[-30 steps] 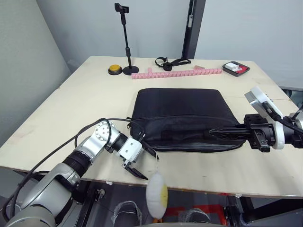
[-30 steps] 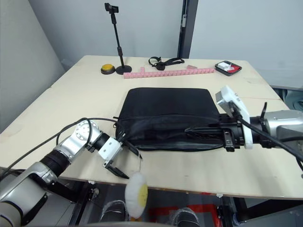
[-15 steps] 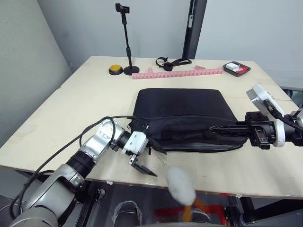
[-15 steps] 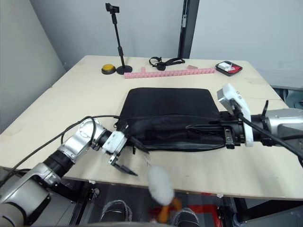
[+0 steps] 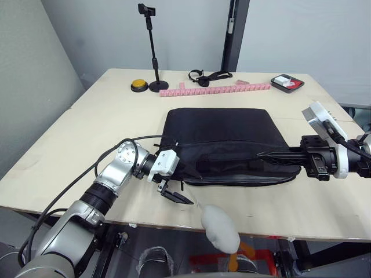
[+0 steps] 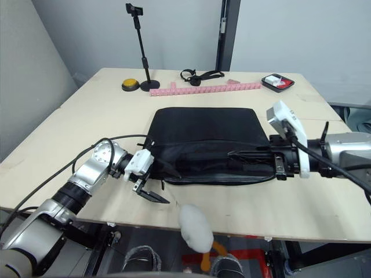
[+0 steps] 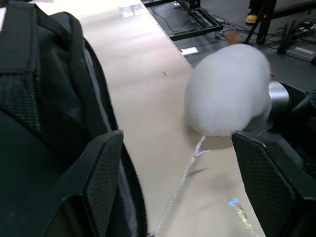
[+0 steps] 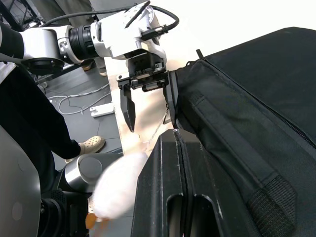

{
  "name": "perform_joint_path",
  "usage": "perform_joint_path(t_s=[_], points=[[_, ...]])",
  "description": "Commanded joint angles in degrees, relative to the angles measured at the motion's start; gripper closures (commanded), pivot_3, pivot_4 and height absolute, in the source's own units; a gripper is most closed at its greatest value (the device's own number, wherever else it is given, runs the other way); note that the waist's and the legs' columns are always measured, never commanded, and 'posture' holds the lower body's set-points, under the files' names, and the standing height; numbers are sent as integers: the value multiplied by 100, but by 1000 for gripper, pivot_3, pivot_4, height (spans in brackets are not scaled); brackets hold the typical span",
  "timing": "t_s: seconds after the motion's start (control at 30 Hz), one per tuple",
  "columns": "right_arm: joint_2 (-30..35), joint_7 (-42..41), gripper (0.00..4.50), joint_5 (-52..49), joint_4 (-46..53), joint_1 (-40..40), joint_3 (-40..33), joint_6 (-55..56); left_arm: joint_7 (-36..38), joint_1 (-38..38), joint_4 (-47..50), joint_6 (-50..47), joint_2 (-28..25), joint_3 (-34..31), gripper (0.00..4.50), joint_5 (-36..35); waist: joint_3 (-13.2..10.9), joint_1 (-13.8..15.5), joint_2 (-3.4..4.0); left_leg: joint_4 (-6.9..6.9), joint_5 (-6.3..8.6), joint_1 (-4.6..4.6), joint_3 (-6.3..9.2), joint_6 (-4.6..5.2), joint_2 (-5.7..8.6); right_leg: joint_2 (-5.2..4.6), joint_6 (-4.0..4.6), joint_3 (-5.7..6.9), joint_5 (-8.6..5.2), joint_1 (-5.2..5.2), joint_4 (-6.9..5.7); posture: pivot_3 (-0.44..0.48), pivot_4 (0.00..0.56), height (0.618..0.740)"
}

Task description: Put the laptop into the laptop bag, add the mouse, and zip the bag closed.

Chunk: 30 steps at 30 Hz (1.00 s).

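The black laptop bag [image 5: 223, 136] lies flat in the middle of the table. My left gripper [image 5: 194, 188] is open at the bag's near left corner, with one finger against the bag and the other out over the table. A thin string runs between its fingers to a white fluffy toy [image 5: 219, 227], which hangs past the table's front edge. My right gripper [image 5: 261, 155] is shut above the bag's right part, fingers [image 8: 163, 197] pressed together. The laptop and the mouse are out of view.
At the far edge stand a black phone stand [image 5: 152, 46], a yellow button [image 5: 139, 86], a pink strip [image 5: 214, 90], a black strap [image 5: 208, 75] and a small tray [image 5: 287, 83]. The table's front edge [image 5: 261, 234] runs just below the left gripper.
My left gripper has risen a little at the bag's corner. The white toy has swung to the right and up on its string. The right gripper has stayed put.
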<state>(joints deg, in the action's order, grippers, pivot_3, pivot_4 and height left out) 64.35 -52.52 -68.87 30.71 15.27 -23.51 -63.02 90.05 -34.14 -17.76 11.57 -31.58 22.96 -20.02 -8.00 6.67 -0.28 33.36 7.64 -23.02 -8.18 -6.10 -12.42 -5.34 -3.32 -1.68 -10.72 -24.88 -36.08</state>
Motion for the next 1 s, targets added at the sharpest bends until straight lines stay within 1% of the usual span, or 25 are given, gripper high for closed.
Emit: perform_joint_path(t_s=[0.03,0.1,0.2,0.33,0.47,0.63,0.77,1.0], points=[[65,58,4500,-188,175,-21,65,-49,241,5,301,-169,-161,-240,848,-92,0,0,0,0,0,0,0,0,0,0,0,0,0,0,1,0,150,739],[-8,252,4500,-107,275,-84,309,-92,244,-6,384,-356,-285,-359,848,-237,0,-9,0,0,0,0,0,0,0,0,0,0,0,0,1,0,150,739],[-239,535,4500,344,357,-56,622,227,154,-31,395,-561,-294,-540,848,-309,0,-29,0,-4,0,1,0,-1,-1,2,0,1,0,-1,1,0,150,739],[-279,439,4500,266,312,36,664,260,215,48,462,-500,-324,-558,848,-241,-1,-39,1,-4,0,-1,0,-1,2,-1,-1,0,-1,-1,3,0,150,739],[-144,256,4500,346,100,108,664,269,245,195,368,136,-617,-255,848,47,0,-56,1,-13,0,-3,-1,-1,2,0,-1,2,-1,-2,12,0,150,739],[-143,163,4500,291,129,82,617,290,245,189,200,704,-919,29,848,109,0,-54,1,-17,0,-4,0,-2,-1,1,-3,3,-2,-3,15,0,150,739],[-152,160,4500,299,129,54,626,273,245,141,413,719,-1174,243,848,-167,0,-54,1,-17,1,-3,-1,-2,0,1,-3,3,-1,-3,15,0,150,739],[-187,203,4500,216,174,-28,580,235,245,269,1373,-24,-1617,504,848,-877,-1,-54,2,-17,1,-3,-1,-3,0,1,-3,3,-1,-4,14,0,150,739]])
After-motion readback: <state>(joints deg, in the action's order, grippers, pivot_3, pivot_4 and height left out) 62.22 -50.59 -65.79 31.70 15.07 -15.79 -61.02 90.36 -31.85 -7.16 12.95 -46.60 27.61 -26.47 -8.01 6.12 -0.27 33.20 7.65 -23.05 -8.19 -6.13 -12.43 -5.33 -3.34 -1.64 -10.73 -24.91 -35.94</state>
